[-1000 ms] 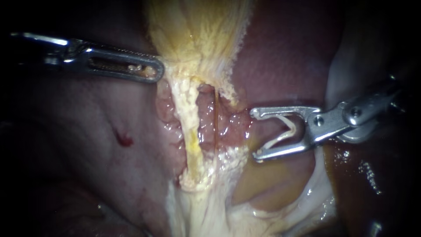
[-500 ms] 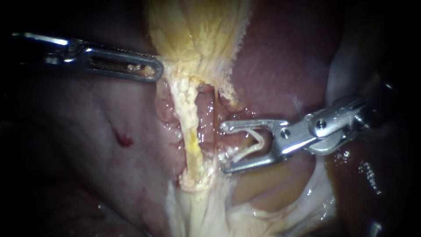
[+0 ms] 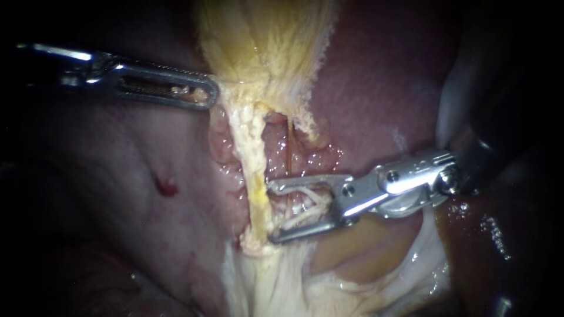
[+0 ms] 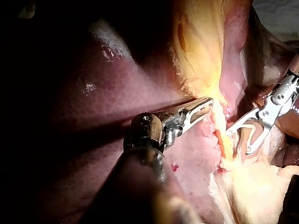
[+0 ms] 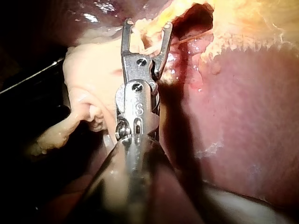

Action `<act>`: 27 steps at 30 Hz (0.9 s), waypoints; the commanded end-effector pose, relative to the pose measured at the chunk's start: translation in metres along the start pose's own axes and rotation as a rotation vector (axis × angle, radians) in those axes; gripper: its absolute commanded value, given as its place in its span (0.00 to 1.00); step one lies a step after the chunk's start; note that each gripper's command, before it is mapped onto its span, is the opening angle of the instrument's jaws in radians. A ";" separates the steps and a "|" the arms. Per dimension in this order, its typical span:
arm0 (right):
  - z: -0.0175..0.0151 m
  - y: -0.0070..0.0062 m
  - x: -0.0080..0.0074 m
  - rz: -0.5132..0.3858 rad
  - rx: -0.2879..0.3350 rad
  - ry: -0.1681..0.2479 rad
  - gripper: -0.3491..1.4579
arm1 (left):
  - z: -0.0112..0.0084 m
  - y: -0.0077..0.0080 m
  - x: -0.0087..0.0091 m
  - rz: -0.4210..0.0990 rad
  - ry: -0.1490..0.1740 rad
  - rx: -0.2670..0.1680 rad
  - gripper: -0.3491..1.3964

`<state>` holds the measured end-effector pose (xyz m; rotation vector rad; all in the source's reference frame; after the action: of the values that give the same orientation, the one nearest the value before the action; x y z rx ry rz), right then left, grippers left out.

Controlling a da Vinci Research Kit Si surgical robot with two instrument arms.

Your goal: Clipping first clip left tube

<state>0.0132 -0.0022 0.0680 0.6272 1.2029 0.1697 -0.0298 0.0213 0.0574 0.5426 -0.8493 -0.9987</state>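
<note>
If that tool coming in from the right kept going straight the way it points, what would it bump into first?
Most likely the left tube, the pale strand just ahead of the right instrument, whose jaws carry a clip. Depth is hard to judge.

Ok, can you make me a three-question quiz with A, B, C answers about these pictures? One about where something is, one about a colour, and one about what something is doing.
1. Where are the jaw tips of the right instrument?
A. right next to the pale yellow tube
B. inside a metal bowl
C. on a blue cloth

2. What colour is the clip?
A. blue
B. white
C. black

3. What is the clip doing?
A. squeezed flat around a tube
B. spread in a V between the jaws
C. dropped and lying loose

Answers:
1 A: in the endoscope view the tips sit just beside the tube.
2 B: it shows white against the grey metal.
3 B: its two legs stand apart, one along each jaw.
</note>
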 end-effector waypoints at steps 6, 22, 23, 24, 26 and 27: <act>0.0000 0.0016 -0.0013 0.026 -0.003 -0.002 0.47 | 0.0000 -0.0002 0.0000 -0.001 0.000 -0.001 0.00; 0.0003 0.0036 -0.0031 0.050 -0.007 0.001 0.47 | 0.0000 -0.0004 0.0000 -0.002 -0.001 -0.002 0.00; 0.0004 0.0035 -0.0030 0.056 -0.004 0.007 0.47 | 0.0000 -0.0004 0.0000 -0.002 -0.001 -0.002 0.00; 0.0005 0.0035 -0.0030 0.056 -0.001 0.010 0.47 | 0.0000 -0.0004 0.0000 -0.002 -0.001 -0.002 0.00; 0.0008 0.0034 -0.0027 0.055 0.006 0.018 0.47 | 0.0000 -0.0005 0.0000 -0.002 -0.001 -0.002 0.00; 0.0010 0.0033 -0.0026 0.060 0.010 0.021 0.47 | 0.0000 -0.0005 0.0000 -0.002 -0.001 -0.002 0.00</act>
<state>0.0139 -0.0010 0.0721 0.6744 1.2099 0.2207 -0.0300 0.0211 0.0571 0.5410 -0.8491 -1.0018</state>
